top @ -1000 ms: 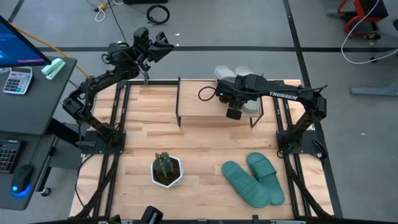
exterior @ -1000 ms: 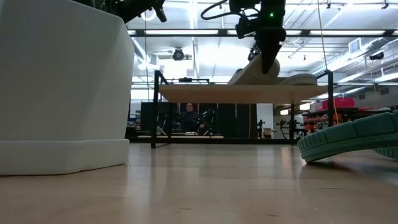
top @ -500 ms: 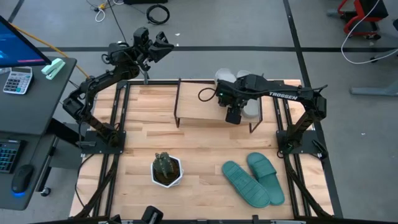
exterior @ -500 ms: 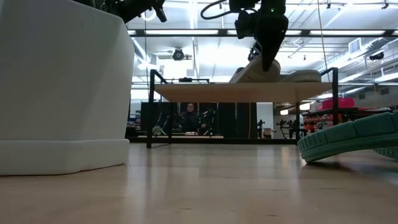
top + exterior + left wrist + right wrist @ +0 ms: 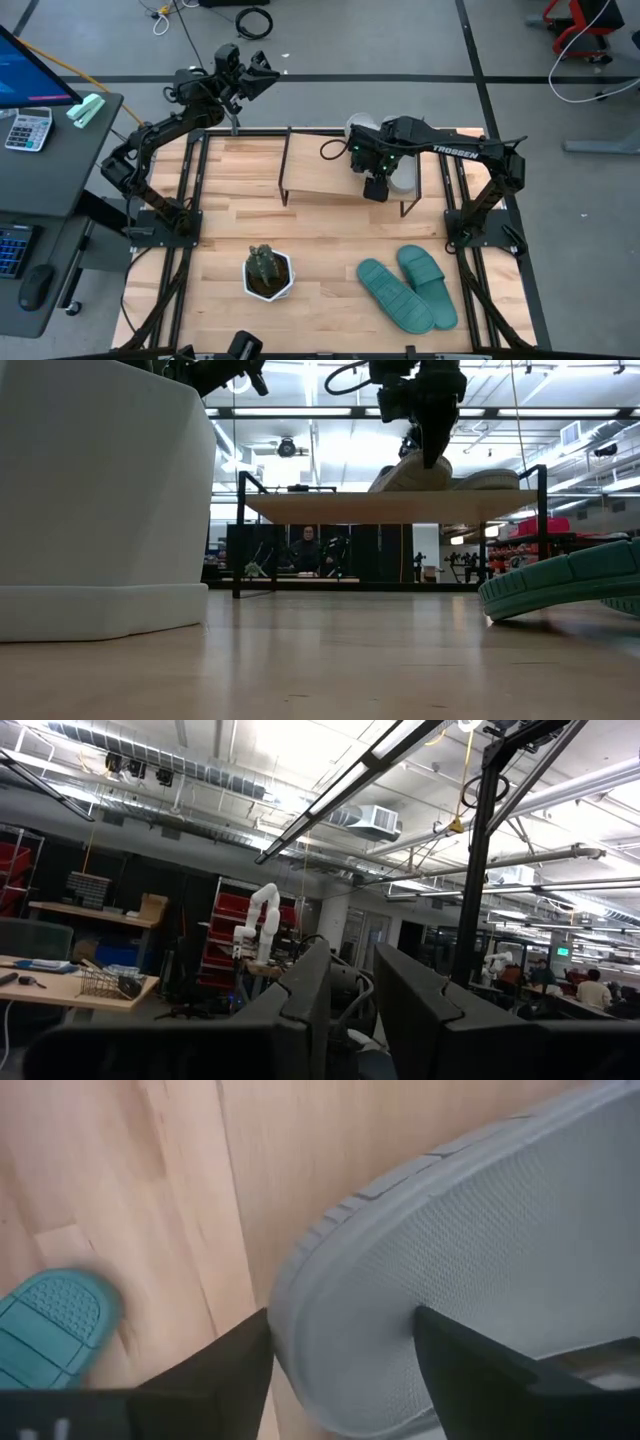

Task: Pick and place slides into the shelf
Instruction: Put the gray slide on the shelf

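Note:
My right gripper is over the right part of the shelf, pointing down and opening at a light grey-white slide. That slide lies on the shelf's wooden plank. The second grey-white slide lies on the plank beside it. The teal-green pair lies on the table near the front right; one of them also shows in the right wrist view. My left gripper is open and empty, raised beyond the table's far left corner. My right gripper has its two fingers apart at one rounded end of the grey-white slide. The fingers come from above, pointing down. The slide rests on the shelf's plank and slopes a little in the low view.
A small potted plant in a white pot stands at the table's front centre; the pot fills the left of the low view. Metal frame rails run along both table sides. A desk with a calculator stands off to the left.
My right gripper has gone a little toward the table's near edge, opening at the grey-white slide. The shelf, with both grey-white slides on it, has slid a little toward the near edge with it.

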